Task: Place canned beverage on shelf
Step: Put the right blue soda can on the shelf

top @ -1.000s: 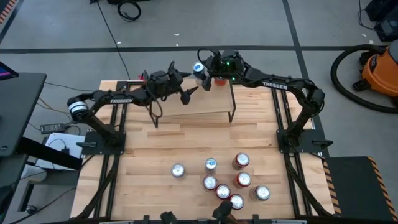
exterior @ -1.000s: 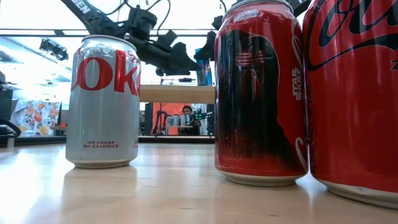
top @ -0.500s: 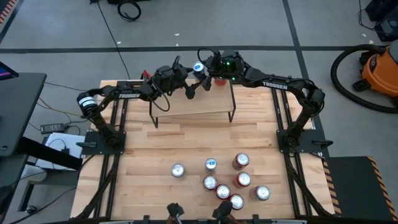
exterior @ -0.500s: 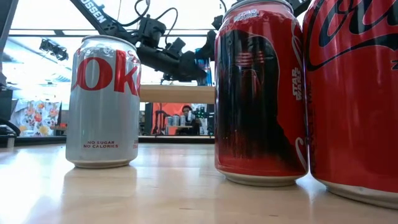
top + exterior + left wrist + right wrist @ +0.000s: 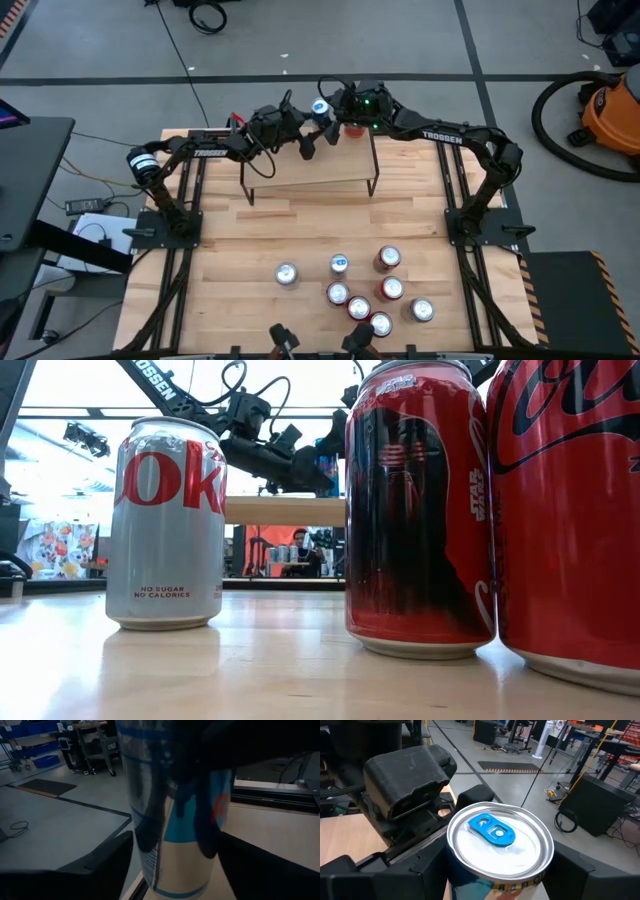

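Over shelf (image 5: pixel 310 165) far edge, right hand (image 5: pixel 326 112) pinches blue-tab can (image 5: pixel 319 109); left hand (image 5: pixel 307 145) closed around it too.

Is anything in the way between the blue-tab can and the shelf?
Nothing visible is. The right hand holds the can right at the shelf's far edge. The left hand is closed around it too, and a red can stands on the shelf nearby, not underneath.

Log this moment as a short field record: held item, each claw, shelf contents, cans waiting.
held item: blue-tab can, upright at the shelf's rear edge
right claw: shut on that can
left claw: shut on the same can
shelf contents: one red can, partly hidden by the right arm
cans waiting: eight upright at the table's near end
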